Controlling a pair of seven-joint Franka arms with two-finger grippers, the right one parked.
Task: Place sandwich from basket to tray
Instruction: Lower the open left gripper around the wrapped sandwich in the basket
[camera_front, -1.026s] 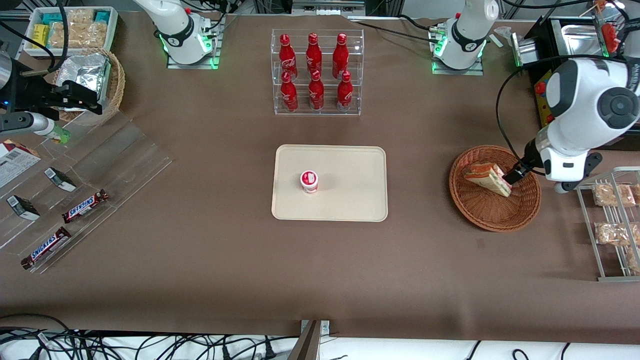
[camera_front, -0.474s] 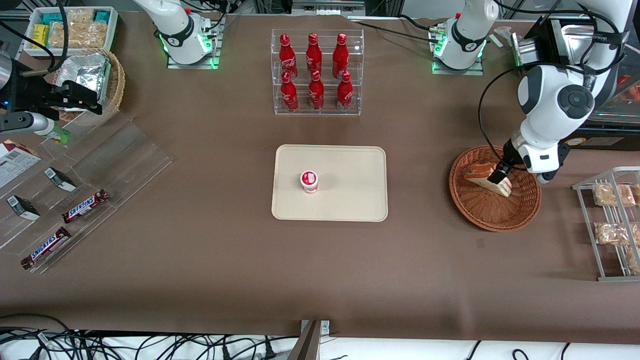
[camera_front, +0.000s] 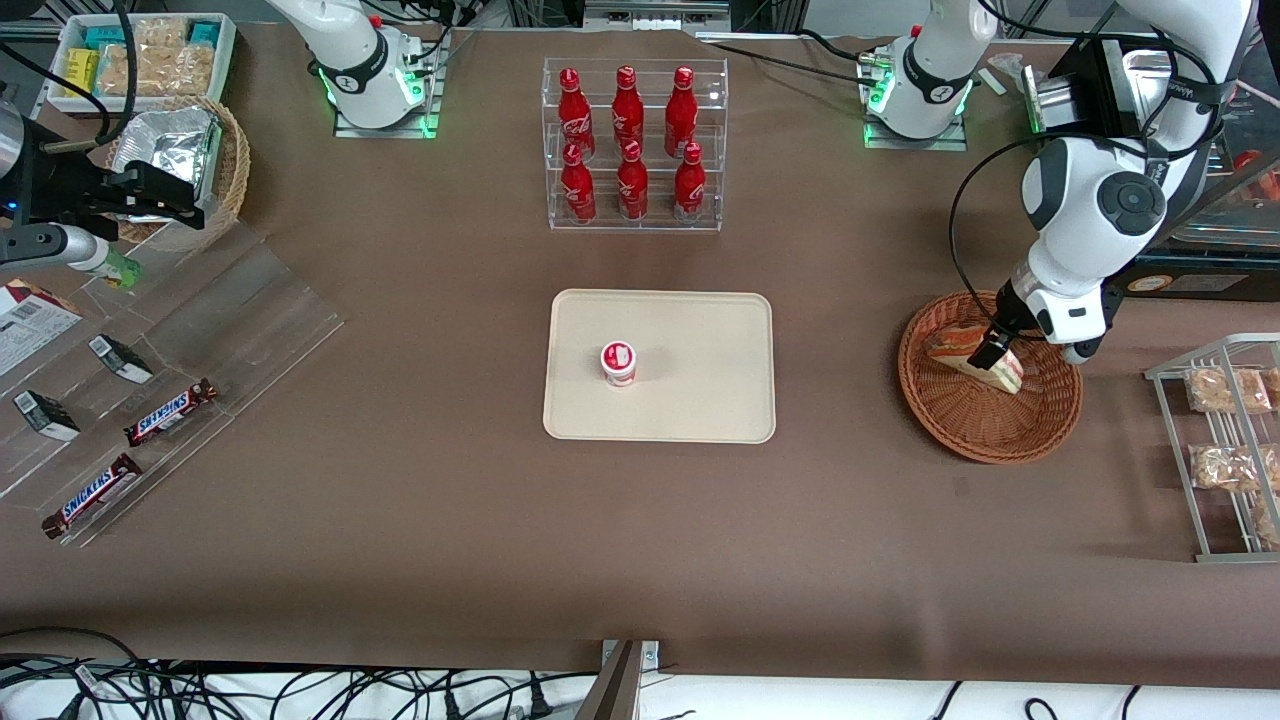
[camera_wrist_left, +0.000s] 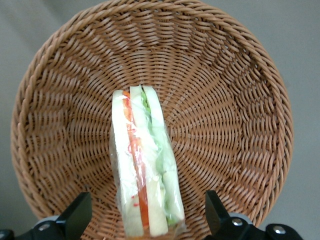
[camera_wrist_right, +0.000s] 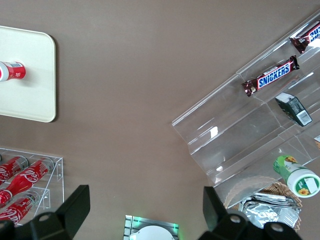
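The gripper (camera_front: 990, 352) hangs over the sandwich (camera_wrist_left: 144, 165) in the basket (camera_front: 975, 425) near the working arm's table edge, fingers (camera_wrist_left: 75, 216) spread wide either side.

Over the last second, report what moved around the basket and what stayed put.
The working arm moved down, bringing the gripper closer to the sandwich in the basket. Its fingers are open, one on each side of the sandwich, nothing gripped yet. The sandwich, the basket, the tray and the small cup on it have not shifted.
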